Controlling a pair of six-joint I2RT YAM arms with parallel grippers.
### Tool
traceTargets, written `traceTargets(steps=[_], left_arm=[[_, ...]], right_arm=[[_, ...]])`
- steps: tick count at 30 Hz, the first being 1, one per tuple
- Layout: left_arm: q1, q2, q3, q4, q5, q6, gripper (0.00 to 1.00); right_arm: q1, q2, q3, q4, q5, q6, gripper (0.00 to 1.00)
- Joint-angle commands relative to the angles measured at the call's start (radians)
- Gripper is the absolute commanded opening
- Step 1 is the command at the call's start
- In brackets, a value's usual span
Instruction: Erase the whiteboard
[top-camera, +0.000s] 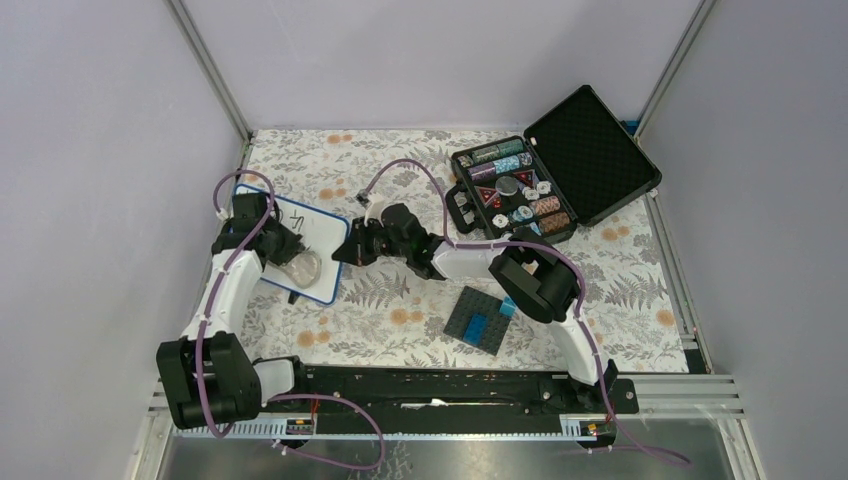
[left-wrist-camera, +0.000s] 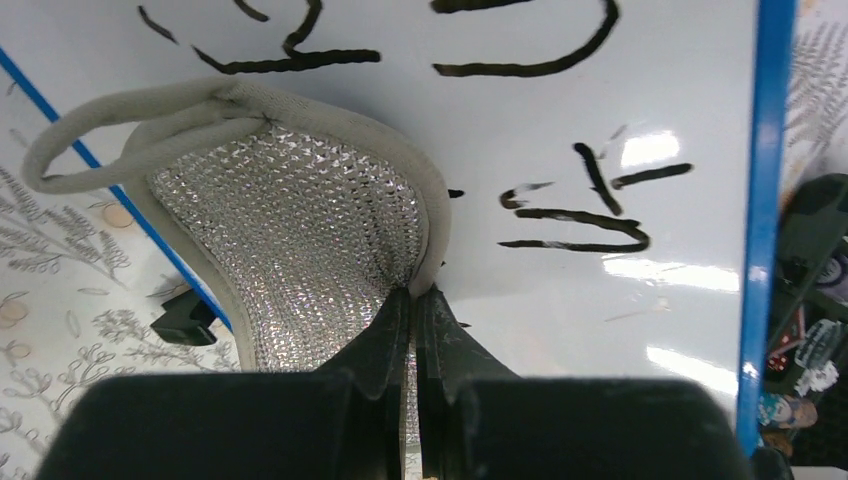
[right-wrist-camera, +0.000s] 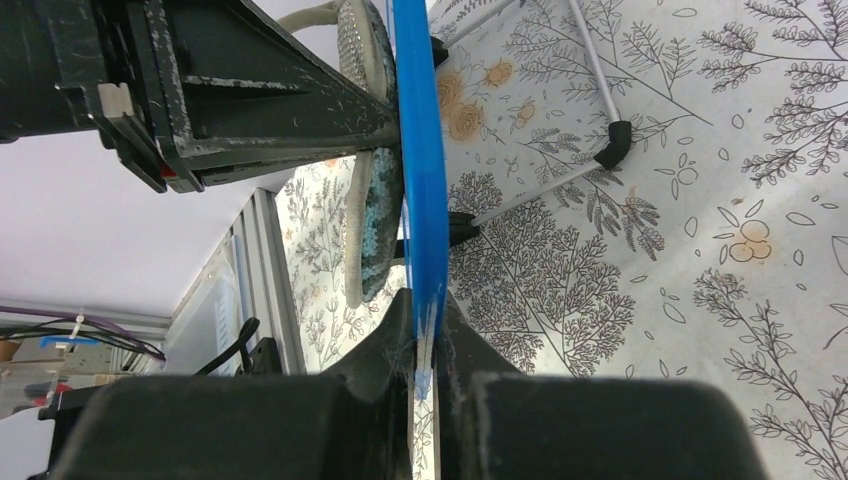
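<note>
The whiteboard (top-camera: 312, 238) is a white board with a blue rim, at the left of the floral table, bearing dark handwriting (left-wrist-camera: 575, 215). My left gripper (top-camera: 290, 255) is shut on a silver mesh scrubbing pad with a grey border (left-wrist-camera: 300, 230), which is held against the board's surface. The pad also shows in the top view (top-camera: 300, 268). My right gripper (top-camera: 345, 250) is shut on the board's blue right edge (right-wrist-camera: 420, 180), seen edge-on in the right wrist view. The pad (right-wrist-camera: 365, 225) shows beyond that edge.
An open black case (top-camera: 560, 170) with poker chips stands at the back right. A dark grey studded plate (top-camera: 480, 320) with blue bricks lies at the front centre. The board's folding wire stand (right-wrist-camera: 590, 110) shows under it. Metal frame posts stand at the table's corners.
</note>
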Motion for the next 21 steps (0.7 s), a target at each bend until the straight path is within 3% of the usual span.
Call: traceTargets(steps=[1, 5, 12, 18, 21], left_arm=[[-0.014, 0.028, 0.071, 0.268, 0.170, -0.009, 0.00], [-0.014, 0.071, 0.169, 0.273, 0.184, 0.003, 0.00], [-0.008, 0.178, 0.291, 0.270, 0.194, 0.038, 0.00], [-0.007, 0.182, 0.265, 0.286, 0.205, 0.062, 0.00], [-0.002, 0.173, 0.217, 0.224, 0.118, 0.073, 0.00]], right_arm=[[0.029, -0.019, 0.048, -0.015, -0.065, -0.085, 0.00], [0.029, -0.009, 0.094, -0.105, -0.077, -0.108, 0.00], [0.030, 0.007, 0.119, -0.115, -0.129, -0.109, 0.00], [0.029, 0.001, 0.105, -0.099, -0.142, -0.104, 0.00], [0.028, -0.007, 0.097, -0.103, -0.133, -0.104, 0.00]])
